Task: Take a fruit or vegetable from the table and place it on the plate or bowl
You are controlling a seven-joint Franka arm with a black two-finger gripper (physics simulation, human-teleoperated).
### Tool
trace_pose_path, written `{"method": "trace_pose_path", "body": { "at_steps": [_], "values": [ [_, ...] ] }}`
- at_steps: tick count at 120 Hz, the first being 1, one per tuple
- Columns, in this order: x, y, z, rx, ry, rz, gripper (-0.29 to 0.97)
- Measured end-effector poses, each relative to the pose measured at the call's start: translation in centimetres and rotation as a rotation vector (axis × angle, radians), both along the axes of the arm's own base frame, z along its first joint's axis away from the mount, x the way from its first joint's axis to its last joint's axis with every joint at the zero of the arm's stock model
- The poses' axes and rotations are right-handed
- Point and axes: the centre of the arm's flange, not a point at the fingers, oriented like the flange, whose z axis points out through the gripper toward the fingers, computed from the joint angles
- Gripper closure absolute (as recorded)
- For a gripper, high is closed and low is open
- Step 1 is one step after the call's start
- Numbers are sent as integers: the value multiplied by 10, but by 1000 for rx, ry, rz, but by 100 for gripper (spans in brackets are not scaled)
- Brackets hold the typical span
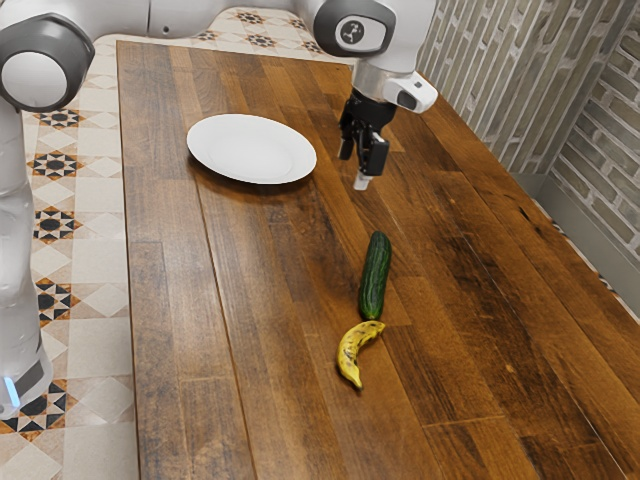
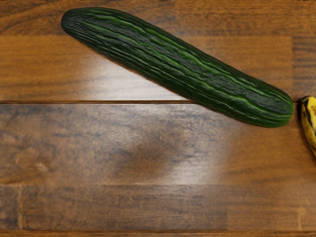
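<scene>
Exterior view, left to right: patterned tile floor [image 1: 70, 200] along the left, arm base [image 1: 20, 250] standing on it. Wood table [image 1: 250, 320] takes up the rest.

White plate [image 1: 251, 148] sits at the far left of the table, nothing on it.

Just right of the plate, the gripper [image 1: 362, 178] hangs above the bare wood, pointing down. Can't tell from this angle whether the claw is released or clenched. It is well apart from both fruits.

Nearer the camera: banana [image 1: 357, 352], yellow with brown spots, flat on the table. Cucumber [image 1: 375, 275] lies just beyond it, long axis running near-to-far, near end touching or almost touching the banana's tip.

Grey brick wall [image 1: 560, 90] on the far right.

Wrist view: cucumber [image 2: 177, 64] lies diagonally on the planks [image 2: 148, 158], dark green and ribbed. The banana [image 2: 309, 123] tip is right at its one end.
</scene>
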Motion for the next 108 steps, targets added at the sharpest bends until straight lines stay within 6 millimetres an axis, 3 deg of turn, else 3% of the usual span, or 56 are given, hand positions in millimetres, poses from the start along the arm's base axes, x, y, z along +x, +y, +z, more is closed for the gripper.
{"method": "trace_pose_path", "body": {
  "at_steps": [6,14,26,57,69,82,108],
  "values": [
    [18,0,39,-5,-80,5,0],
    [23,7,56,-7,-109,21,0],
    [24,14,61,-11,-108,35,0],
    [29,10,62,-15,-101,51,0],
    [46,3,51,-10,-92,112,0],
    [65,0,25,-6,-70,219,0],
    [98,8,-22,-26,-58,497,0]
  ]
}}
